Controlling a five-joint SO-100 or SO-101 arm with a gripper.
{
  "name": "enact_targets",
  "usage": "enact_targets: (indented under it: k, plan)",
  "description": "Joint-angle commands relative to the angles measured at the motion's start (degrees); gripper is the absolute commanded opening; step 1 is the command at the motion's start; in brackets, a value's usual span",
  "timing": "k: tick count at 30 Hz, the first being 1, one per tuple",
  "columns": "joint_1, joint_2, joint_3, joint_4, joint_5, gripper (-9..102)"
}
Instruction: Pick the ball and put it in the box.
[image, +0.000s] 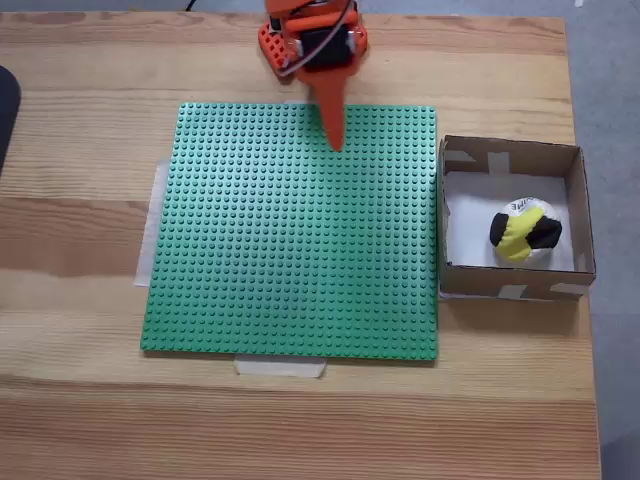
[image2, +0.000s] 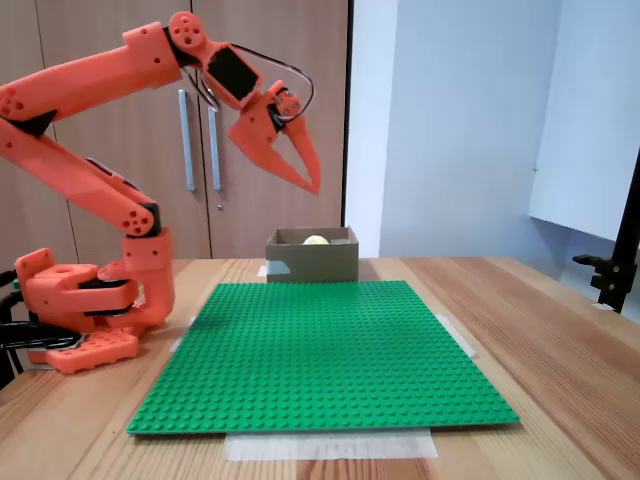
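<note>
The ball (image: 525, 235) lies inside the box (image: 459, 215), so the task looks done. The gripper (image2: 312, 183) hangs high above the baseplate (image: 300, 240), empty, its jaws seemingly closed.

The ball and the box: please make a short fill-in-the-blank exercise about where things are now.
1. The ball lies inside the ____.
2. The baseplate between arm and box is ____ in colour.
3. The gripper hangs above the baseplate and holds ____.

Missing words: box; green; nothing
</note>
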Motion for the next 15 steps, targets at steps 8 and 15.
enact_targets:
  k: [8,15]
  plan:
    - [5.7,11.8,9.8,-2.6,-0.8,-1]
    - [8.3,19.3,19.5,-6.0,-0.4,-1]
